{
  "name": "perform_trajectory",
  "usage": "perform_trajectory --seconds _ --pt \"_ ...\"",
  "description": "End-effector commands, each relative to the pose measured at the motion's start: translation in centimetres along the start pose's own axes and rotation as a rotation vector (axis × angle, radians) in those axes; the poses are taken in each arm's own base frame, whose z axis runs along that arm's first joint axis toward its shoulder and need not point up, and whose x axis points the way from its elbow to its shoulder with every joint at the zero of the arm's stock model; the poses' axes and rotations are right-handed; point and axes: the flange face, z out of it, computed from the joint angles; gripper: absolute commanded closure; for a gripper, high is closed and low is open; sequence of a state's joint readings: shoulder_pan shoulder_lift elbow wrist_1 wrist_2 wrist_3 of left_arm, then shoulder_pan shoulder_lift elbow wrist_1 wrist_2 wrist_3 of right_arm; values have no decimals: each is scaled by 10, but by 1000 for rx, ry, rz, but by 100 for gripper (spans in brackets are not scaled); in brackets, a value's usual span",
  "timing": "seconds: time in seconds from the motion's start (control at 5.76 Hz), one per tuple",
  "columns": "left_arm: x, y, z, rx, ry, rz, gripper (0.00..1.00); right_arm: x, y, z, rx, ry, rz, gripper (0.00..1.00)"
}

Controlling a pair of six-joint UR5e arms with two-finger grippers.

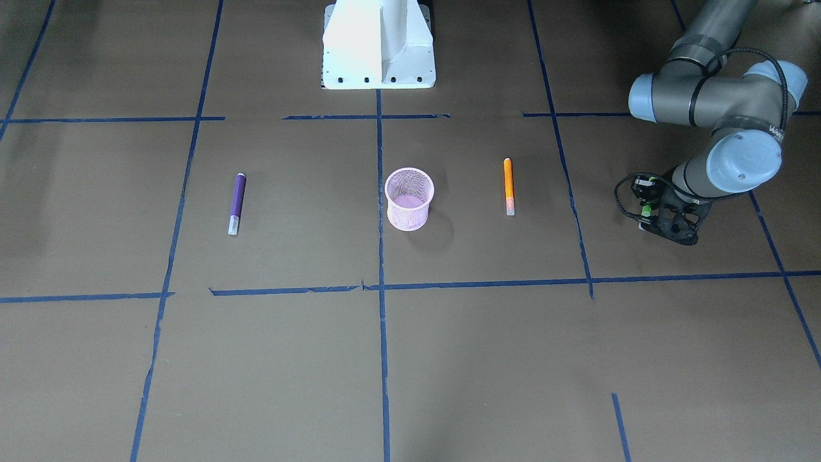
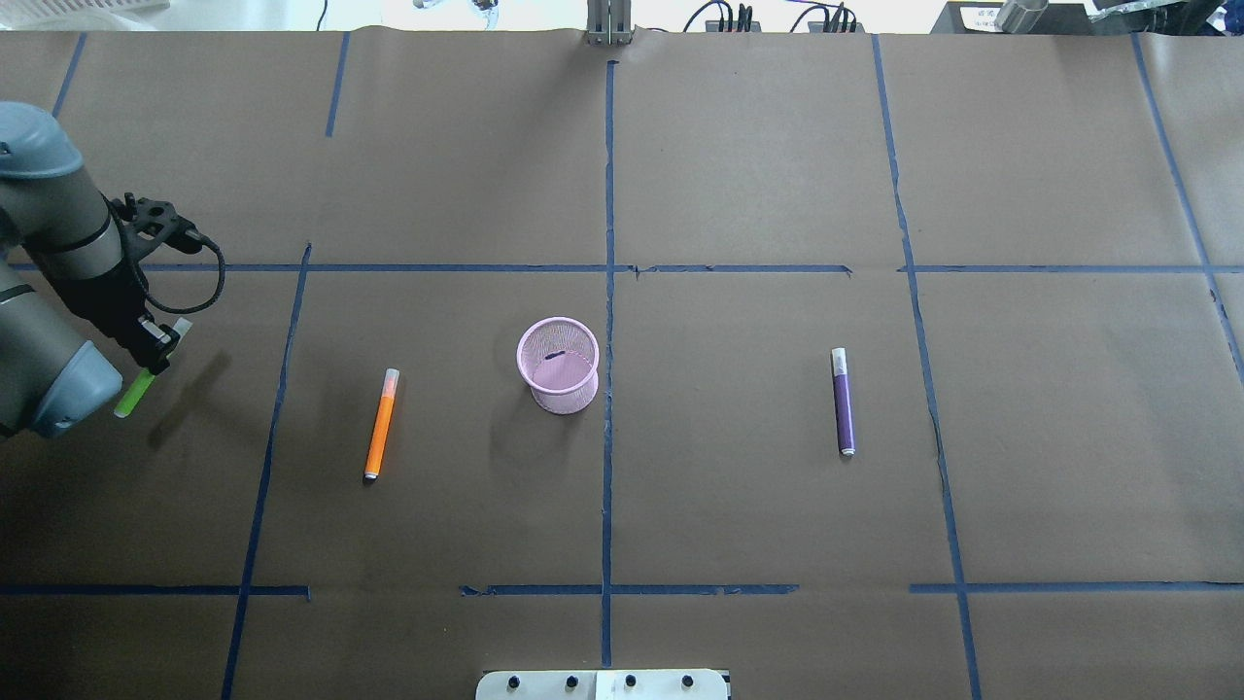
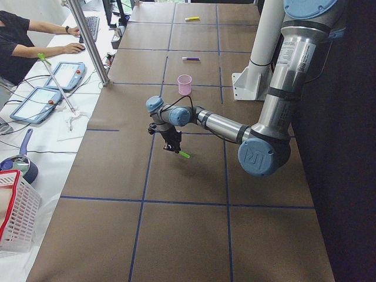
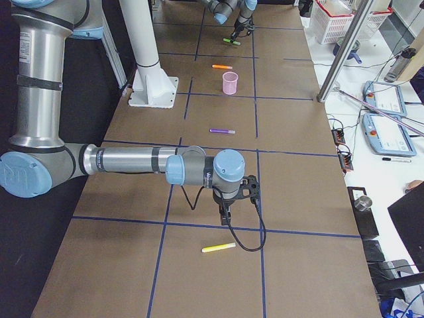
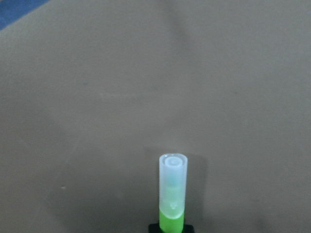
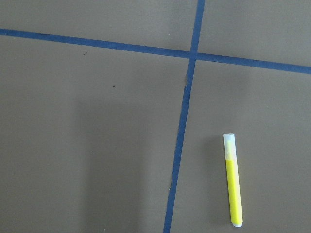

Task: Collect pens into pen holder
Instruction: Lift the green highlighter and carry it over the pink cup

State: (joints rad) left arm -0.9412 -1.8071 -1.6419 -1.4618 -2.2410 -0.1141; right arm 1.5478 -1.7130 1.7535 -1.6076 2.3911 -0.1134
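On the brown paper-covered table [image 2: 739,175], the left gripper [image 2: 154,352] is closed on a green marker pen [image 2: 134,394], far out at nine o'clock from the round pink wire-mesh pen holder [image 2: 558,367] standing upright mid-table. The right gripper [image 4: 227,207] cannot be judged open or closed. An orange marker pen [image 2: 381,425] is laid at eight o'clock of the holder, a purple marker pen [image 2: 843,402] at three o'clock, a yellow marker pen [image 6: 233,182] near the right gripper.

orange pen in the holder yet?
No, the orange pen lies flat on the table, clear of the pink pen holder.
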Motion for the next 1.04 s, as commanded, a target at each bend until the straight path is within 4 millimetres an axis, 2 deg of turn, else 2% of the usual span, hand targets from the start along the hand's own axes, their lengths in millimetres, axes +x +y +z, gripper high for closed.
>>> perform_trajectory --seconds 0.0,0.17,0.35,0.52,0.69,0.87 --pt "47 -9 -87 182 -24 48 100 0 -1 0 1 0 1 0" --pt "84 -17 -133 282 -12 -13 100 0 -1 0 1 0 2 0" --pt "130 -42 -186 379 35 -77 100 0 -1 0 1 0 2 0" --pt "156 -54 -217 466 69 -123 100 0 -1 0 1 0 4 0" --pt "171 -62 -231 671 96 -156 100 -1 -2 -1 2 0 6 0" --pt "202 -64 -225 792 158 -145 100 -1 -2 -1 4 0 1 0"
